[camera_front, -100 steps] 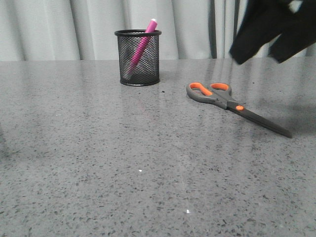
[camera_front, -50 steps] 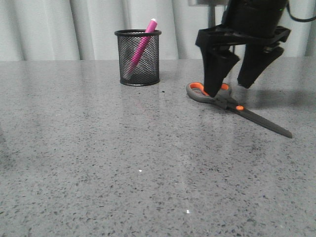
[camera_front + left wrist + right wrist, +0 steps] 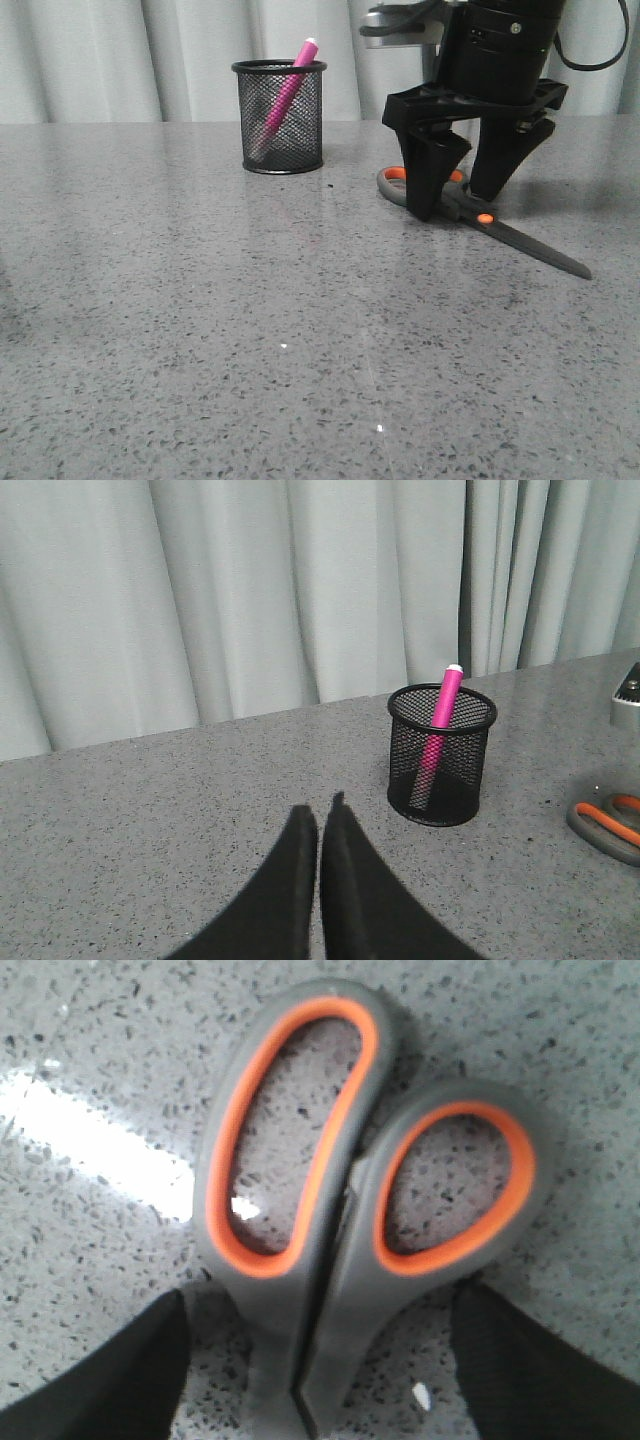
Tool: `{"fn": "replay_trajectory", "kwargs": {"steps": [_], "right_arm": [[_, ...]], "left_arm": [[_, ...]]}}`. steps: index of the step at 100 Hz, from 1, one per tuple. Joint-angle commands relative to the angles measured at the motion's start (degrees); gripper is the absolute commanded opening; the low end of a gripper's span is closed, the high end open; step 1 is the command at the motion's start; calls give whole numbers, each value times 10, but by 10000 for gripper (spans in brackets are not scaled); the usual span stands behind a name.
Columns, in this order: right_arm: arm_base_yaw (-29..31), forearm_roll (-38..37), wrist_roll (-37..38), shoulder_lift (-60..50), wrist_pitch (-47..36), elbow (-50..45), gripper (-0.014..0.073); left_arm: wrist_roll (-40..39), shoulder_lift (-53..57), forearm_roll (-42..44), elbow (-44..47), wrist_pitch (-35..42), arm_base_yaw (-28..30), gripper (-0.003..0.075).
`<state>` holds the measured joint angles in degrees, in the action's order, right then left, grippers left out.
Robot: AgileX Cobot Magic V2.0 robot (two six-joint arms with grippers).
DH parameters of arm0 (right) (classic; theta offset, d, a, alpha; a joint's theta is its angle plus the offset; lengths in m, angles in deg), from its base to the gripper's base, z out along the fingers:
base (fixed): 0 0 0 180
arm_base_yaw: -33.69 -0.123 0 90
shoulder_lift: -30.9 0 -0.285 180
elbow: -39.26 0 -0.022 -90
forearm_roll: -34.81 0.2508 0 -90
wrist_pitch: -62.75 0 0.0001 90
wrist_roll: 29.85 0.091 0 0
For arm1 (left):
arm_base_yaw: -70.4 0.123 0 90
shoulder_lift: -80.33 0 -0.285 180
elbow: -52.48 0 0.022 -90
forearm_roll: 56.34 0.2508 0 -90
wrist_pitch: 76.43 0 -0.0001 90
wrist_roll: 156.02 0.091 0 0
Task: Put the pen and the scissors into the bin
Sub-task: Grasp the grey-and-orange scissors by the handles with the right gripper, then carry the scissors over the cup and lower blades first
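The black mesh bin [image 3: 281, 117] stands on the table at the back, with the magenta pen [image 3: 287, 90] leaning inside it; both show in the left wrist view, bin [image 3: 441, 754] and pen [image 3: 437, 732]. The scissors [image 3: 520, 236] lie flat to the right of the bin, blades pointing right and toward me. My right gripper [image 3: 457, 207] is open and lowered over the scissors' neck, one finger on each side. In the right wrist view the grey-orange handles [image 3: 350, 1200] lie between the open fingers [image 3: 110, 1380]. My left gripper [image 3: 320, 815] is shut and empty, off the front view.
Grey speckled table [image 3: 250, 330] with a pale curtain [image 3: 120, 55] behind it. Nothing else stands on the table near the bin or the scissors.
My right gripper has come down from the upper right and now straddles the scissors just behind the handles, lower than half a second ago. Bin, pen and scissors have not moved.
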<state>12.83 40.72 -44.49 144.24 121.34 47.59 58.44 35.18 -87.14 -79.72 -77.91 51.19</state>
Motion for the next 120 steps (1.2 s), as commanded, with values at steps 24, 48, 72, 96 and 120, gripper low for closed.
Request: {"fn": "replay_trajectory", "kwargs": {"steps": [24,48,72,96,120], "right_arm": [[2,2,0,-16,32,17,56],[2,2,0,-50,32,17,-76],[2,56,-2,-173,-137,-6,-76],[-35,133,-22,-207,-417,-36,-76],[-91,133,-22,-132,-691,-36,-76]], "left_arm": [[-1,2,-6,-16,46,2,-19],[-1,2,-6,-16,46,2,-19],[-1,2,-6,-16,49,2,-19],[-1,2,-6,-16,52,2,-19],[-1,2,-6,-16,52,2,-19]]}}
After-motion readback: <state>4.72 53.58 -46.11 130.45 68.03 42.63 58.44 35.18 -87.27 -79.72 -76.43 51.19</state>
